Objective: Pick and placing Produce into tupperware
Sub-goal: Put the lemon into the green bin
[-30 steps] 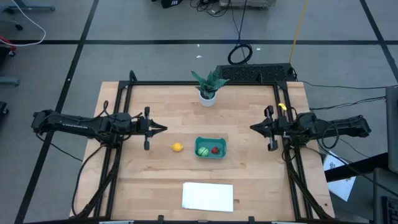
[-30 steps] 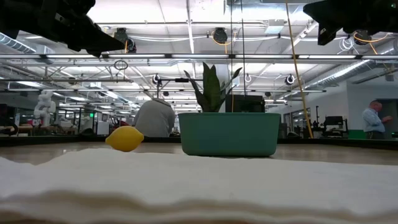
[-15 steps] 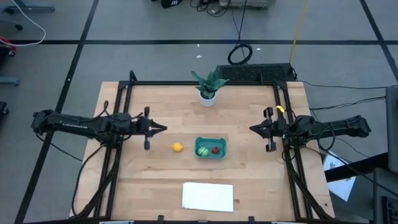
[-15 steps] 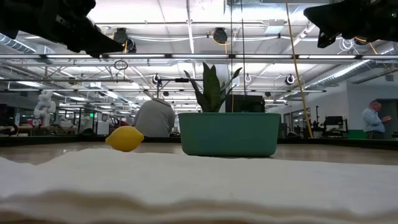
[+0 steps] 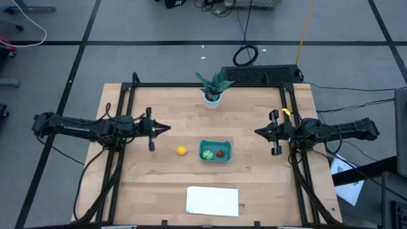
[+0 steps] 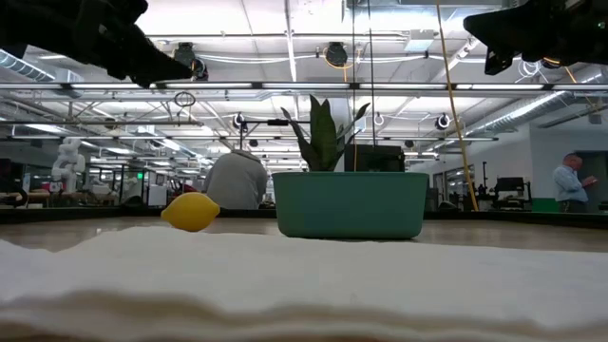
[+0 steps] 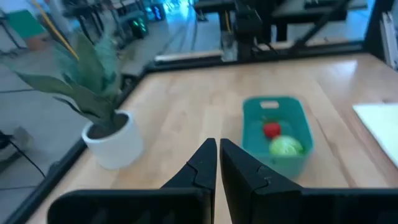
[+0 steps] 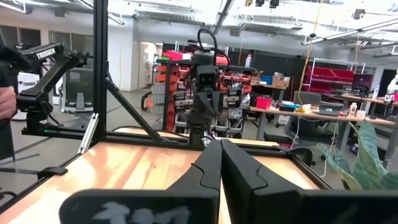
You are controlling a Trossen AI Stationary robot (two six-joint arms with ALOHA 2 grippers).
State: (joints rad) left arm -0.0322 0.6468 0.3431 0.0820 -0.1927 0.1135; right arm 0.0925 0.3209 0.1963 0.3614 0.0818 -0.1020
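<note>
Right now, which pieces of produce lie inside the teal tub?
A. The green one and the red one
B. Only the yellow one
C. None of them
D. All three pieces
A: in the high view the green piece and the red piece lie inside the teal tub, while the yellow piece lies on the wooden table beside it.

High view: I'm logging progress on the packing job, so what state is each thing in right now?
Teal tub: upright, holding two pieces.
Green round piece: inside the tub.
Red piece: inside the tub.
Lemon: on the table, left of the tub, not yet packed.
Left gripper: shut, empty, above the table's left side.
Right gripper: shut, empty, above the right side.
Potted plant: upright.
White sheet: lying flat.
</note>
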